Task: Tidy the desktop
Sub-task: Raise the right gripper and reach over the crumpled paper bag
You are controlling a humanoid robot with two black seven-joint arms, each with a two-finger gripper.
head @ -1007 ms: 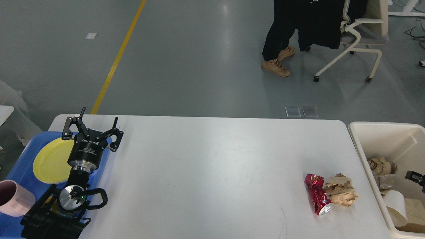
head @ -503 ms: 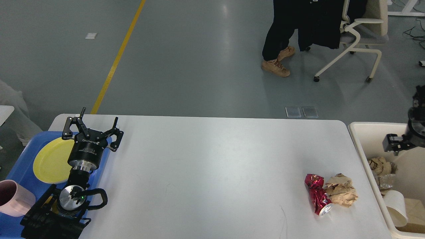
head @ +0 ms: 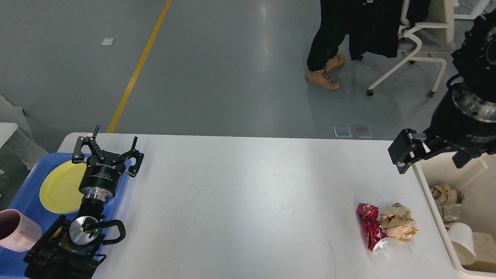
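Note:
The desktop (head: pixel 248 193) is a wide white tabletop. Near its right end a crushed red can (head: pixel 371 228) lies against a crumpled wad of brown paper (head: pixel 398 226). My right gripper (head: pixel 431 161) hangs in the air above the table's far right corner and the bin's rim. It is open, with nothing between its fingers, well above and behind the can and the paper. My left gripper (head: pixel 106 149) stands open and empty at the table's left end, over the edge of the blue tray.
A cream bin (head: pixel 480 178) beside the table's right end holds crumpled paper, a white paper cup and cardboard. The blue tray (head: pixel 23 197) at the left carries a yellow plate (head: pixel 58 188) and a pink cup (head: pixel 17 230). A person and a chair stand beyond the table.
My right arm has come up from low in the bin at the frame's edge and swung left, so its gripper is now over the table's right corner. The left arm has not moved.

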